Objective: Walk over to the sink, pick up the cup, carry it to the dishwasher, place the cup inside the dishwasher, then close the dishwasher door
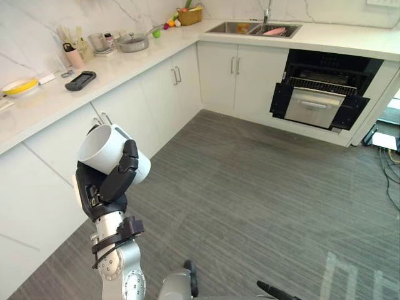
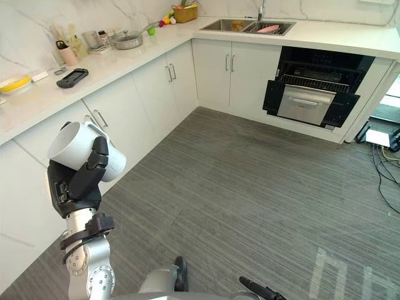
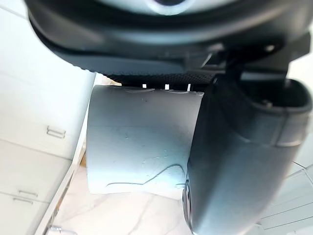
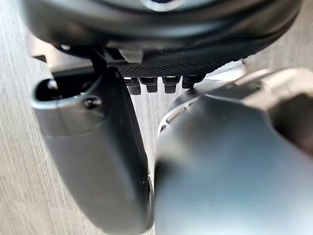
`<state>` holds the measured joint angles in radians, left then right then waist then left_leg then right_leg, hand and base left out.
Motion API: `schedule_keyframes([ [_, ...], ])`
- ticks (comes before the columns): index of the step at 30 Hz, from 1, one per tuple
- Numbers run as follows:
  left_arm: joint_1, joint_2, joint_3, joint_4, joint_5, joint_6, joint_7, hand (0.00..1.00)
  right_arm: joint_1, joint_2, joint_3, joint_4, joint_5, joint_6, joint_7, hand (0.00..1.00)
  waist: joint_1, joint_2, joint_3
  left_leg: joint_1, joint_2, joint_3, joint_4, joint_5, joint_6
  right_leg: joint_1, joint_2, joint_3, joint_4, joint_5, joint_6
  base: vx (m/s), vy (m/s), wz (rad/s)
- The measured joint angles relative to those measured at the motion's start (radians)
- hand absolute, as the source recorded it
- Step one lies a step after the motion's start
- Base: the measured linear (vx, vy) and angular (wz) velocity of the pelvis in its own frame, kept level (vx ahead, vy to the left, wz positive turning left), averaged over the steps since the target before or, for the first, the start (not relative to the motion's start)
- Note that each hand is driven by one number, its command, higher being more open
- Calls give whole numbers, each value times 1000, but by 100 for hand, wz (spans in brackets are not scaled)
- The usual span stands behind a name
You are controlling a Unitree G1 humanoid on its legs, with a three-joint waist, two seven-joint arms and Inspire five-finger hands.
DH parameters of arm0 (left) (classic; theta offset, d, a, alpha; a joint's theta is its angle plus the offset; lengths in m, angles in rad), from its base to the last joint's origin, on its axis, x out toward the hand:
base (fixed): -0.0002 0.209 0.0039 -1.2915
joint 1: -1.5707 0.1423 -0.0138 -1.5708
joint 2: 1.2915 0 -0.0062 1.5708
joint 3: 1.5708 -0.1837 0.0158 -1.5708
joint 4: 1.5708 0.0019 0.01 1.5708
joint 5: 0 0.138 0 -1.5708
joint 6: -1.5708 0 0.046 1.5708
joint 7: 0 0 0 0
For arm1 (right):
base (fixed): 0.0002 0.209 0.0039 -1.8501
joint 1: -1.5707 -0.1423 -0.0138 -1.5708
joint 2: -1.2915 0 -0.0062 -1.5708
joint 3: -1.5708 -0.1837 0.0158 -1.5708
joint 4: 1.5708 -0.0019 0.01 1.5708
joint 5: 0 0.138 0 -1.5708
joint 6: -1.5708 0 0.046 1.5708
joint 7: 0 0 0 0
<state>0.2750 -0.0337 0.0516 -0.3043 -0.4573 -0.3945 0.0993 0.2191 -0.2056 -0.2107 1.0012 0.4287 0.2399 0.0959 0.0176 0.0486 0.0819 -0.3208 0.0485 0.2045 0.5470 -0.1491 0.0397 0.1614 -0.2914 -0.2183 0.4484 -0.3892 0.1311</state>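
Left hand (image 1: 103,190) raised close to the head camera, fingers and thumb curled round a white cup (image 1: 106,147) – cup tilted, mouth up and toward the cabinets (image 1: 156,94). Grey floor (image 1: 262,187) runs to an L-shaped white counter (image 1: 125,62). Dishwasher (image 1: 319,94) under the far counter, door (image 1: 314,106) hanging open, well apart from the cup. Sink (image 1: 250,28) just beside it, above the cabinets. Pan (image 1: 132,43) and yellow plate (image 1: 20,86) on the counter. Right hand (image 4: 88,147) – open and empty.
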Motion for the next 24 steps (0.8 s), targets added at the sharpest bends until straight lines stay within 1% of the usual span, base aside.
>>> schedule_keyframes([
  [1,-21,10,-21,9,-9,3,-4,0,5,22,-29,-12,1,-4,-7,100,-6,-25,-7,19,-49,3,3,-33,24,-51,-44,11,203,45,-14,731,370,30],
  [2,-33,22,-44,9,-15,10,-7,0,8,33,-37,-19,0,-8,-13,100,-5,-47,1,54,-81,14,-10,-52,37,-94,-89,14,313,110,-59,499,225,25],
  [3,-40,33,-61,8,-15,14,-13,0,4,35,-49,-22,0,-10,-14,100,-5,-60,9,85,-104,19,-28,-62,45,-119,-120,19,385,166,-98,526,257,15],
  [4,-42,59,-104,10,-14,20,-18,0,0,36,-59,-26,-1,-11,-10,100,-15,-64,12,146,-132,6,-73,-76,58,-164,-141,54,498,305,-136,483,208,28],
  [5,-43,81,-147,16,-10,20,-18,0,1,41,-58,-28,1,-14,-3,100,-28,-57,11,211,-139,-16,-130,-79,62,-210,-112,78,586,287,-122,580,241,33],
  [6,-43,89,-165,20,-8,19,-18,0,2,54,-59,-34,3,-20,-1,100,-32,-54,9,246,-138,-26,-165,-74,56,-231,-89,74,605,261,-121,487,159,21],
  [7,-51,94,-198,33,11,18,-18,0,1,82,-57,-48,10,-31,8,100,-34,-53,7,338,-134,-38,-267,-46,54,-284,-21,49,583,188,-107,504,112,7],
  [8,-61,93,-212,40,16,18,-17,0,-1,93,-56,-52,10,-33,16,100,-36,-53,7,369,-132,-44,-303,-41,52,-305,7,31,555,161,-101,507,84,7],
  [9,-88,94,-235,56,28,18,-16,0,-7,111,-57,-63,11,-37,28,100,-40,-50,8,420,-128,-52,-358,-36,48,-353,61,-7,480,115,-103,513,26,9],
  [10,-104,93,-239,65,29,18,-15,0,-10,112,-60,-70,11,-36,37,100,-45,-48,10,442,-125,-56,-381,-37,46,-380,89,-25,431,101,-108,500,1,14],
  [11,-130,94,-252,80,29,18,-12,0,-17,110,-55,-83,9,-34,50,100,-62,-40,16,482,-113,-61,-416,-44,34,-430,154,-44,303,96,-113,501,-5,11],
  [12,-142,95,-257,83,29,19,-11,0,-19,113,-55,-95,10,-32,55,100,-71,-32,21,509,-99,-62,-434,-53,18,-461,206,-47,173,116,-106,606,-39,21],
  [13,-157,102,-271,83,29,19,-11,0,-19,117,-44,-112,14,-23,52,100,-87,-36,31,551,-85,-67,-449,-67,-5,-484,266,-34,-83,230,-90,513,-55,24],
  [14,-161,110,-281,83,29,20,-11,0,-19,122,-38,-118,19,-20,50,100,-92,-44,35,572,-85,-69,-453,-74,-16,-483,275,-21,-180,289,-86,624,-104,36],
  [15,-163,126,-306,84,33,19,-10,0,-18,130,-36,-133,22,-12,39,100,-95,-57,42,620,-91,-71,-461,-100,-40,-486,271,2,-284,372,-82,422,-100,32],
  [16,-160,135,-317,84,43,19,-10,0,-9,133,-35,-139,22,-8,32,100,-95,-67,41,646,-98,-72,-460,-119,-45,-486,263,7,-293,387,-85,560,-140,32],
  [17,-152,138,-330,84,62,19,-12,0,-7,133,-33,-150,26,0,21,100,-98,-74,36,685,-94,-71,-451,-158,-55,-488,251,-4,-249,473,-141,585,-155,24],
  [18,-136,133,-345,84,66,19,-14,0,-7,118,-22,-159,43,12,18,100,-98,-54,28,709,-65,-67,-417,-193,-77,-496,264,-17,-170,532,-212,785,-274,8],
  [19,-124,118,-351,84,65,19,-14,0,-10,98,-11,-181,48,40,22,100,-91,-25,27,697,-20,-51,-331,-199,-86,-493,302,-35,-118,457,-257,541,-214,-2],
  [20,-125,116,-351,83,65,19,-14,0,-10,96,-8,-187,47,44,22,100,-91,-23,27,690,-12,-50,-303,-199,-86,-492,308,-39,-111,442,-260,518,-259,-15],
  [21,-125,106,-345,80,65,19,-16,0,-9,91,1,-202,43,60,16,100,-90,-19,29,650,26,-39,-172,-192,-91,-481,332,-53,-81,386,-273,420,-207,-24],
  [22,-124,92,-340,80,64,21,-18,0,-6,90,1,-220,43,73,-1,100,-85,-7,36,601,78,-22,11,-145,-117,-439,362,-72,-73,332,-278,524,-250,-34],
  [23,-121,83,-335,79,65,22,-21,0,-1,88,2,-236,42,79,-14,100,-81,2,41,565,107,-25,119,-94,-122,-412,372,-87,-74,303,-274,514,-189,-52],
  [24,-110,66,-332,67,64,23,-28,0,17,86,8,-273,41,81,-35,100,-68,12,42,468,160,-33,347,46,-123,-365,388,-113,-76,267,-281,581,-196,-53],
])
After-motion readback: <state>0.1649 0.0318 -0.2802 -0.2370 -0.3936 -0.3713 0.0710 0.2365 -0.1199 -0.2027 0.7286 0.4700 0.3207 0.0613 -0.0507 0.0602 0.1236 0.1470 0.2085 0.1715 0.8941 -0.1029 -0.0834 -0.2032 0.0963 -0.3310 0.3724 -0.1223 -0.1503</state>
